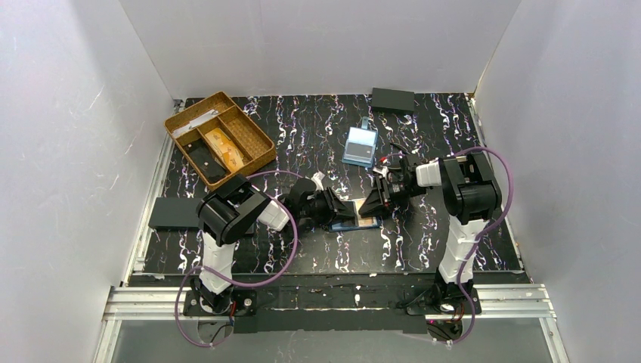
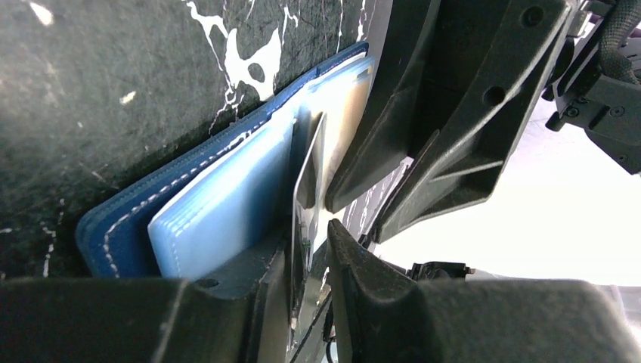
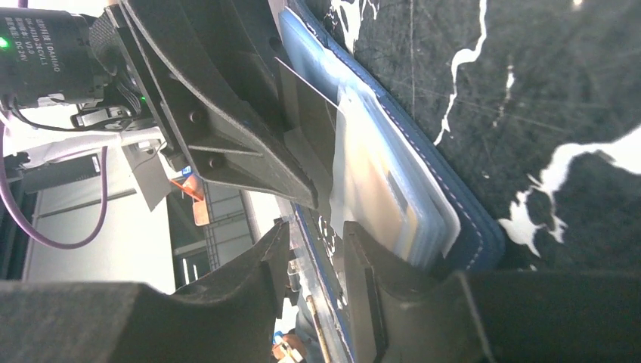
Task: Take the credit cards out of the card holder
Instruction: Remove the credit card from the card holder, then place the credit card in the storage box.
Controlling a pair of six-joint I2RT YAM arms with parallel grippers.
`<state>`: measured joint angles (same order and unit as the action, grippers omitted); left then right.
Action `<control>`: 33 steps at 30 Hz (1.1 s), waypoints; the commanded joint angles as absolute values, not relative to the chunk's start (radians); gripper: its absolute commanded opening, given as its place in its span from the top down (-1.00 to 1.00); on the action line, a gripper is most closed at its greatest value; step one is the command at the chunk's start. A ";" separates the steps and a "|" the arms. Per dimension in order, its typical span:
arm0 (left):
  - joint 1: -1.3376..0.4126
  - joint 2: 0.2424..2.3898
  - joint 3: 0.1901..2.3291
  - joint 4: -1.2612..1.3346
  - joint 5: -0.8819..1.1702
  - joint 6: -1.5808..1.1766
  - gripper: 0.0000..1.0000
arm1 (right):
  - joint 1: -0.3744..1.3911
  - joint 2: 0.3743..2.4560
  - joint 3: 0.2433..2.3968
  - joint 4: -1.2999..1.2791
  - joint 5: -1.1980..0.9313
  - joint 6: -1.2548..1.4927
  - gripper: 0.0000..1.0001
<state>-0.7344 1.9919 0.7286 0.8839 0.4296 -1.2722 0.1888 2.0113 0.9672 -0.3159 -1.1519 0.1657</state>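
The navy card holder (image 1: 349,224) lies open on the table between both grippers, its light blue slots (image 2: 227,204) facing up. One credit card (image 2: 308,170) stands partly out of a slot, edge-on between my left gripper's (image 2: 314,234) fingers. It rests against one finger, with a slit of daylight to the other. My right gripper (image 3: 317,231) faces it from the other end, jaws apart with nothing of the holder (image 3: 461,219) between them. The same card (image 3: 310,113) shows dark beside the left finger. A pale card (image 3: 378,181) sits in a slot.
A wooden divided tray (image 1: 219,95) at the back left holds orange cards (image 1: 224,149). A light blue clear case (image 1: 360,145) lies behind the grippers. Flat black rectangles sit at the back right (image 1: 392,100) and the left edge (image 1: 174,212). White walls close in three sides.
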 commanded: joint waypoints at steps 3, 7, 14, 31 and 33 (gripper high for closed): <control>-0.711 1.965 0.676 0.822 0.422 -1.255 0.52 | 0.172 2.023 0.959 -0.317 -0.932 0.115 0.14; -0.701 1.945 0.659 0.822 0.424 -1.253 0.53 | 0.172 2.027 0.960 -0.325 -0.923 0.106 0.13; -0.688 1.917 0.629 0.824 0.427 -1.252 0.68 | 0.172 2.024 0.965 -0.335 -0.926 0.094 0.13; -0.627 1.593 0.553 0.710 0.538 -1.016 1.00 | 0.172 1.924 1.207 -1.088 -1.175 -0.831 0.10; -0.628 1.535 0.558 0.675 0.568 -0.936 1.00 | 0.171 1.917 1.244 -1.256 -1.182 -1.004 0.07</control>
<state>-0.6273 1.6628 0.5442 0.7634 0.4861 -1.1149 0.1761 1.9765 1.1594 -0.8236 -1.1337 -0.5122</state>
